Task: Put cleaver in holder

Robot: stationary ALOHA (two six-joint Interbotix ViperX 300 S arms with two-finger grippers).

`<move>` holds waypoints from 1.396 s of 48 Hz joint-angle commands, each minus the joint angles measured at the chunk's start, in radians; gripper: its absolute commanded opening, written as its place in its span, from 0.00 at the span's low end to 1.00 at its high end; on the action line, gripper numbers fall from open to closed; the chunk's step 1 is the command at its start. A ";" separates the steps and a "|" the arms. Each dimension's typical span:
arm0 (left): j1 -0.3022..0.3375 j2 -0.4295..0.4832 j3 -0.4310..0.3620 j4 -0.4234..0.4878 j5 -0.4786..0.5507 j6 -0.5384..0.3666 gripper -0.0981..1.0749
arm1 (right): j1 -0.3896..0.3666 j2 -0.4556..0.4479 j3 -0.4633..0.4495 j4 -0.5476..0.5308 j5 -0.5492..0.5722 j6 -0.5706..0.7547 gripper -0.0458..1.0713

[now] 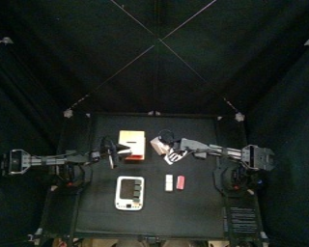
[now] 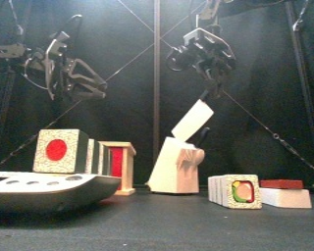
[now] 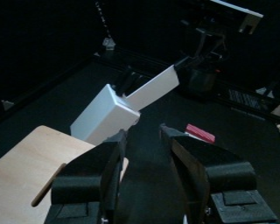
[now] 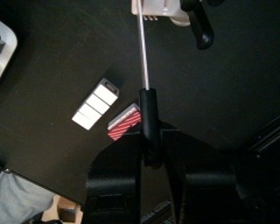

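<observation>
The cleaver (image 2: 196,122) stands tilted with its pale blade's lower end in the top of the wooden holder (image 2: 175,165), its dark handle (image 4: 146,122) up in the right gripper (image 2: 203,61), whose jaws pinch it; in the right wrist view the blade shows edge-on as a thin line running from the handle to the holder (image 4: 161,8). The holder stands near the table's (image 1: 196,198) middle, seen from the front just right of a red-sided box (image 2: 118,164) and a block with a red dot (image 2: 58,150). The left gripper (image 3: 145,149) hangs in the air to the left of the holder, jaws spread wide, touching nothing. Nearer the table's front lie a white tray (image 2: 35,191) on the left and, on the right, a small white block with coloured faces (image 2: 238,190) beside a red-topped block (image 2: 283,195); both blocks sit apart from the holder.
</observation>
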 commanded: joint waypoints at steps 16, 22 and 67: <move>0.003 -0.002 -0.008 0.000 -0.003 0.002 0.74 | -0.020 -0.017 -0.020 0.002 0.002 -0.002 0.49; 0.003 -0.002 -0.008 0.000 -0.003 0.002 0.74 | -0.020 -0.021 -0.020 0.002 0.003 -0.002 0.49; 0.003 -0.002 -0.005 0.000 -0.003 0.002 0.74 | -0.046 0.003 -0.048 0.038 0.005 -0.005 0.49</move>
